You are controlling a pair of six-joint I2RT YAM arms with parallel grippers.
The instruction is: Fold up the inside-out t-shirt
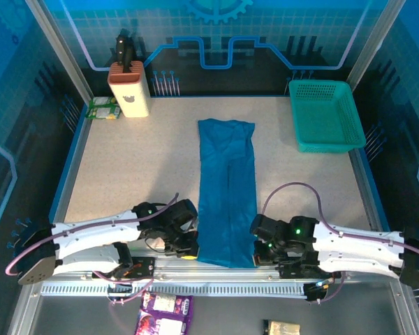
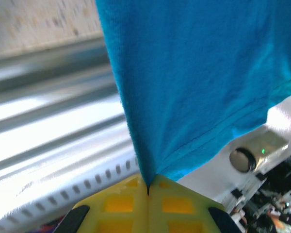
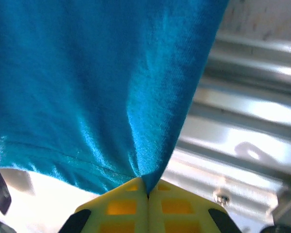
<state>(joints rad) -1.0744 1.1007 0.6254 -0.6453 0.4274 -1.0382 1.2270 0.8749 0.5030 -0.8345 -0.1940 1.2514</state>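
1. Notably, no brand or lettering can be read anywhere. The purple packet (image 1: 166,310) below the near rail carries print too small to make out, as does the green packet (image 1: 103,108) at the far left corner. The cream knife block (image 1: 129,91) beside it bears a pale mark that cannot be identified.
2. The inside-out t-shirt (image 1: 227,188) lies on the bench (image 1: 126,174) as a long, narrow strip of plain blue cloth, with no tag or print visible.
3. Its long axis runs from the near edge straight towards the far edge, midway between the two arms. The far end stops short of the back edge, level with the teal mesh basket (image 1: 326,115), which stands well apart at the far right.
4. The near end overhangs the bench edge onto the metal rail (image 1: 223,278). The wrist views show a stitched hem along that end.
5. The left end effector (image 2: 148,189) is fully closed on the near-left corner of the shirt, with cloth pinched where its yellow fingers (image 2: 121,206) meet.
6. The right end effector (image 3: 148,192) is likewise fully closed on the near-right corner, with cloth gathered into its yellow fingertips (image 3: 121,206).
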